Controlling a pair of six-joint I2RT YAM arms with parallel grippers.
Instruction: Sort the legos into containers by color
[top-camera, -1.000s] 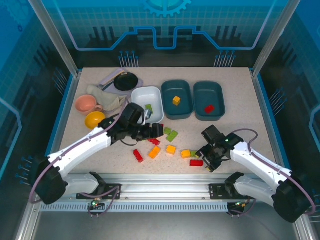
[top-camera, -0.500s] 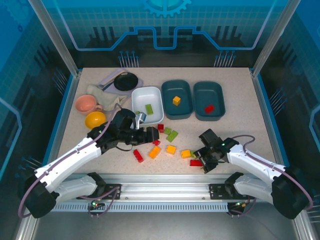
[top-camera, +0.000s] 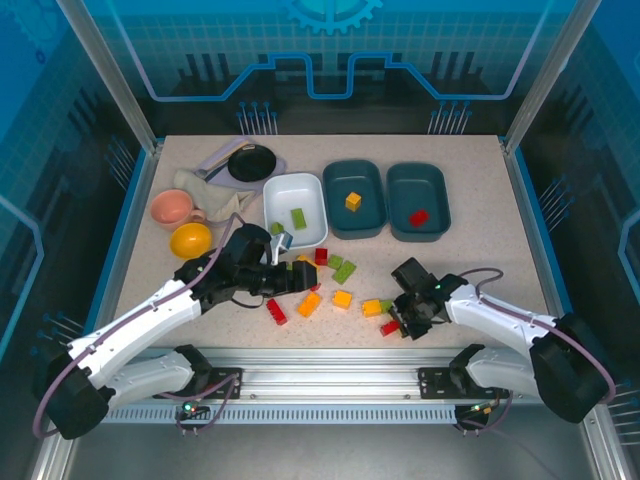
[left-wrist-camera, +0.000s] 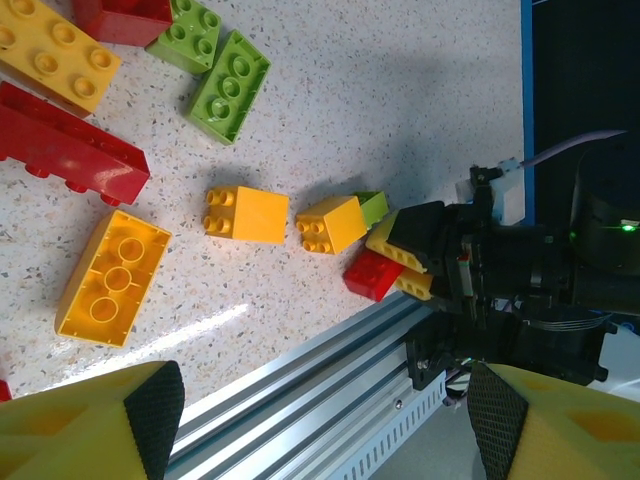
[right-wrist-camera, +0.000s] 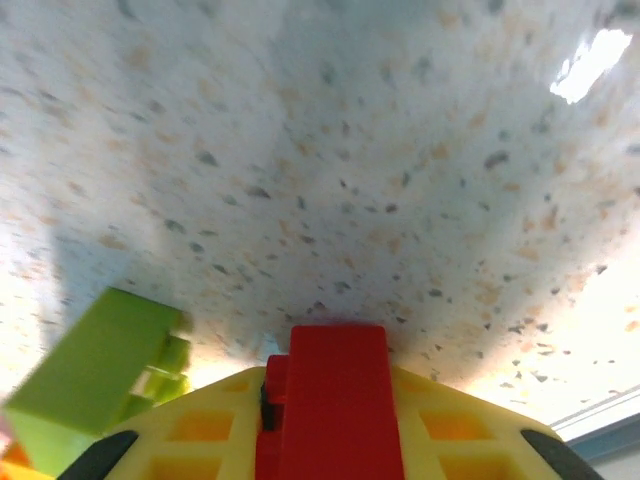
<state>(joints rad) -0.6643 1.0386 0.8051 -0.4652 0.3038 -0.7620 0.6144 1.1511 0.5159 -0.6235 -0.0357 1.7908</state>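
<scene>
Okay, right claw: clamped on a red brick down on the table near the front edge, with a green brick just beside it.
Why there: I'd guess it's gripping to carry it to the teal tray that already holds a red one.
Left claw: fingers spread, nothing held, hanging over the loose bricks.
Changed: a second ago the right claw sat further right, off the brick. The left arm has pulled back from the white tray.
</scene>
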